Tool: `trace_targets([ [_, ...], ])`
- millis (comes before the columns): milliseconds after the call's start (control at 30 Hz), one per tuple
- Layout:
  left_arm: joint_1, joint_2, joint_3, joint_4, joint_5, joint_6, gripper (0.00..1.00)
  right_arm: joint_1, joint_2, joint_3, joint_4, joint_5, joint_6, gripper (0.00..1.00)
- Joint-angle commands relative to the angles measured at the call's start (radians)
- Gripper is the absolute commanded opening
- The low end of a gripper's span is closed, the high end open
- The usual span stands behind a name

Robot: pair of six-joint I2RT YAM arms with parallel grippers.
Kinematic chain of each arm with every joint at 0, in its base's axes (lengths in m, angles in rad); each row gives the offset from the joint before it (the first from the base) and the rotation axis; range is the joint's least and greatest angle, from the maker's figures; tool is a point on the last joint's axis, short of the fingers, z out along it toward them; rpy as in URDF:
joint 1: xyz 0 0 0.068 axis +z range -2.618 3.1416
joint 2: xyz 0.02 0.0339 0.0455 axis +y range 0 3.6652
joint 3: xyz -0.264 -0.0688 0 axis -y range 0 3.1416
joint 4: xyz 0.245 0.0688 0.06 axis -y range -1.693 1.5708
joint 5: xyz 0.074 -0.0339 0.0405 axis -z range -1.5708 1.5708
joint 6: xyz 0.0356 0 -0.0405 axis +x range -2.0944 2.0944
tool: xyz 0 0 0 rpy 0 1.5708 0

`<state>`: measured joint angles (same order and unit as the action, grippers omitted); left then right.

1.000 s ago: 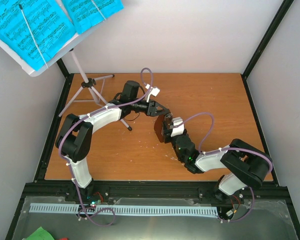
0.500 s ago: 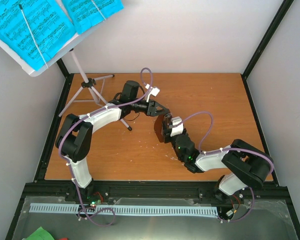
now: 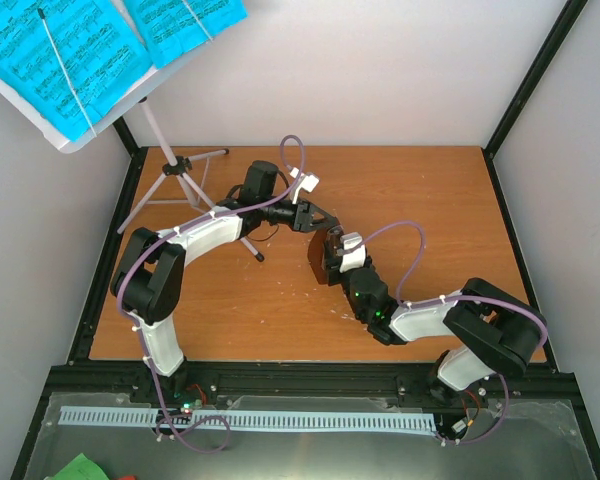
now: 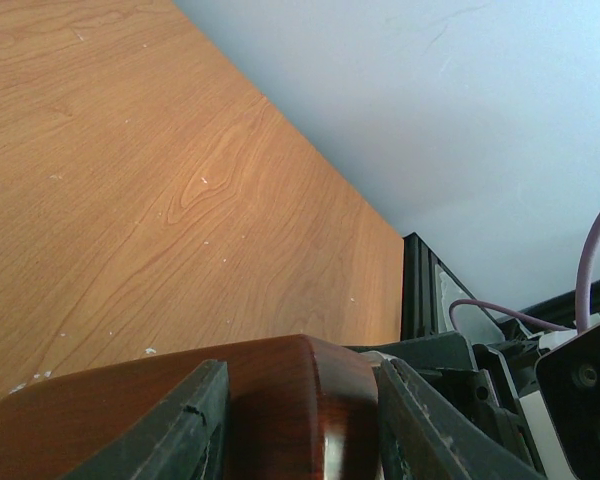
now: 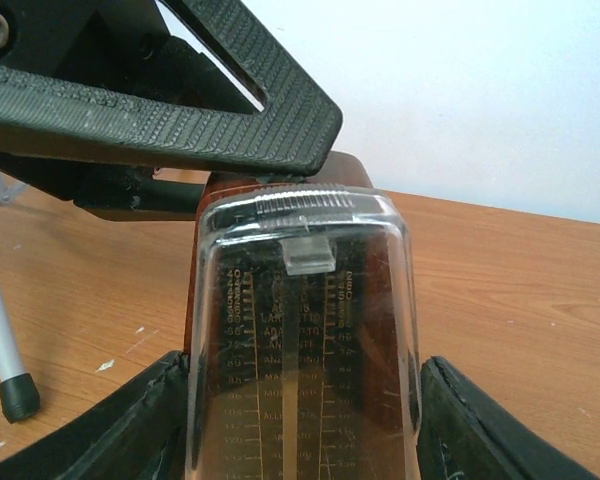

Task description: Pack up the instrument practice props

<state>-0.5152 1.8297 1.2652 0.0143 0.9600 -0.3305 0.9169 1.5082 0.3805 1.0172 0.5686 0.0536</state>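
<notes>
1. The right gripper (image 5: 302, 400) has its jaws clamped on the metronome (image 5: 300, 300). We see one black finger (image 5: 110, 430) tight against each side of its clear cover (image 5: 360, 330), high on the body.
2. The metronome sits near the middle of the counter (image 3: 430, 200), between the two arms. We cannot tell from any view whether its base rests on the wood.
3. The left gripper (image 3: 317, 216) comes in from the left side with its jaws apart, straddling the metronome's brown top. In its wrist view the wood fills the gap between them, but we cannot tell whether they press on it.
4. Seen from the right wrist, one ribbed finger of the left gripper crosses just above the cover's upper edge.
5. The music stand (image 3: 165, 180) stands in the far-left corner of the counter, with the blue pages (image 3: 60, 50) spread on its desk. One of its rubber-tipped legs reaches near the metronome.
</notes>
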Motion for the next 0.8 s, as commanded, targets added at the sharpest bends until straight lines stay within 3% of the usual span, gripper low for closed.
trace_targets([
  [0,-0.006,0.033,-0.009,-0.101,-0.092,0.009,0.42,0.017,0.027,-0.005,-0.145,-0.071,0.021,0.58],
  [333,-0.006,0.027,-0.006,-0.111,-0.106,0.017,0.43,0.017,-0.106,-0.038,-0.231,-0.034,0.026,0.91],
  [567,-0.005,0.026,-0.003,-0.117,-0.114,0.023,0.45,0.001,-0.281,-0.075,-0.345,-0.094,0.023,0.99],
  [767,0.000,0.013,0.008,-0.129,-0.124,0.033,0.60,-0.140,-0.445,-0.061,-0.520,-0.397,0.053,1.00],
])
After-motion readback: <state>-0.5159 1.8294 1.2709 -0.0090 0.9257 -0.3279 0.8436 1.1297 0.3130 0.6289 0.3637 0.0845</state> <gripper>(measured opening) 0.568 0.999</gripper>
